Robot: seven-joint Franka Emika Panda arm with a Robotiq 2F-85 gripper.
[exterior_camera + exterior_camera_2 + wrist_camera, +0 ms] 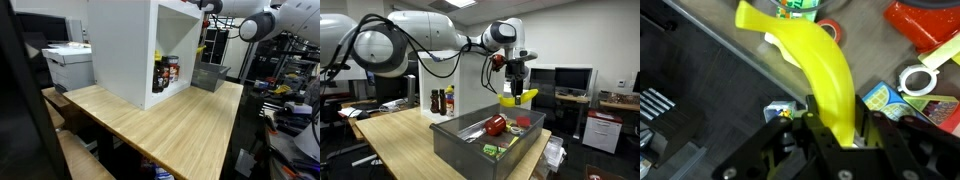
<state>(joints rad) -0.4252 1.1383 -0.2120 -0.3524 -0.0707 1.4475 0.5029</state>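
Observation:
A yellow banana (818,62) is clamped between my gripper's (832,128) fingers and sticks out ahead of them in the wrist view. In an exterior view the banana (517,98) hangs from the gripper (516,82) in the air above the far end of a grey bin (460,145). The bin holds a red item (496,125), a green packet (493,151) and other small things. In the wrist view I look down on a red object (925,22), a white ring (913,78) and colourful packets (880,98) inside the bin. In the other exterior view the arm (262,22) reaches over the bin (209,76).
The bin stands at the end of a wooden table (160,125). A large white open box (135,45) on the table holds bottles (166,72), and the bottles (442,101) also show behind the bin. A drawer cabinet, monitors (572,78) and desks surround the table.

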